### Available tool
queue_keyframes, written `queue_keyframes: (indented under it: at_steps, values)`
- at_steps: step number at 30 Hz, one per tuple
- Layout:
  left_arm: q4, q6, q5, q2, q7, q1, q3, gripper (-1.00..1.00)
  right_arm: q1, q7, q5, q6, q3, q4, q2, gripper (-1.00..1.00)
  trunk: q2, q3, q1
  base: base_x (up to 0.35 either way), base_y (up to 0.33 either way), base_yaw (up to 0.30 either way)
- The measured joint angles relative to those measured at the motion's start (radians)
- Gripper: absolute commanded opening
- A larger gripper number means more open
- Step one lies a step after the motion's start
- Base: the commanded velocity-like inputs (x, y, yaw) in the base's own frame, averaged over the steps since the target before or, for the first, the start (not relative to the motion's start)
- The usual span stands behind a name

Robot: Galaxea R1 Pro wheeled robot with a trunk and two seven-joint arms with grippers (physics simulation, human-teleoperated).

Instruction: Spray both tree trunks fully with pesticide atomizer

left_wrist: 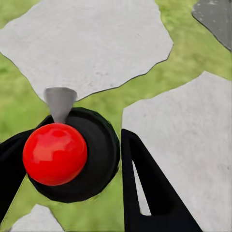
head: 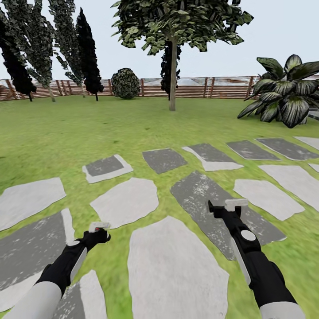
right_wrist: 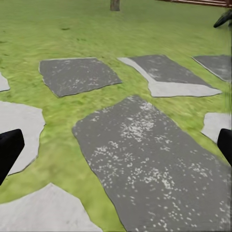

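Head view: garden lawn (head: 66, 133) crossed by grey stepping stones (head: 177, 274), both arms extended low over them. Tree (head: 177, 22) with straight pale trunk (head: 173, 75) standing on the grass well beyond the stones, just in front of the brown slat fence (head: 190, 87). Round dark shrub (head: 125, 83) left of that trunk, against the fence; tall dark conifer-like trees (head: 40, 40) further left along the fence. Broad-leaved striped bush (head: 285, 91) right of the trunk, nearer the stones.

Left gripper (head: 99, 229) over the grass seam between stones, well short of the trunk. Left wrist view: left gripper (left_wrist: 92, 169) closed around a black round body with glossy red ball top (left_wrist: 54, 153) and small grey cone nozzle (left_wrist: 60, 102), likely the pesticide atomizer; black fingers (left_wrist: 145, 193) on both sides of it.

Right gripper (head: 226, 207) above a dark speckled stone (right_wrist: 150, 164), on the trunk's near side. Right wrist view: fingertips (right_wrist: 9, 150) at opposite frame edges, spread wide, nothing between them. Trunk base (right_wrist: 115, 5) visible far across the grass.
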Motion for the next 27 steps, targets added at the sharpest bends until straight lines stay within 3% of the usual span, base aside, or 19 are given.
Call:
queue_keyframes:
  at_steps: [4, 21, 27]
  values:
    - [0.000, 0.001, 0.000, 0.002, 0.000, 0.000, 0.002, -1.00, 0.000, 0.001, -0.001, 0.000, -0.029, 0.001, 0.000, 1.00, 0.000, 0.000, 0.000, 0.340, 0.000, -0.085]
    - [0.000, 0.005, 0.001, 0.001, -0.001, 0.000, 0.001, -1.00, 0.000, 0.000, -0.002, 0.001, -0.034, -0.007, 0.000, 1.00, 0.000, -0.011, 0.000, 0.340, 0.000, -0.223]
    - [0.000, 0.005, 0.003, 0.001, -0.002, 0.000, 0.001, -1.00, 0.000, 0.000, -0.002, 0.002, -0.034, -0.008, 0.002, 1.00, 0.000, -0.015, 0.000, 0.340, 0.000, -0.067]
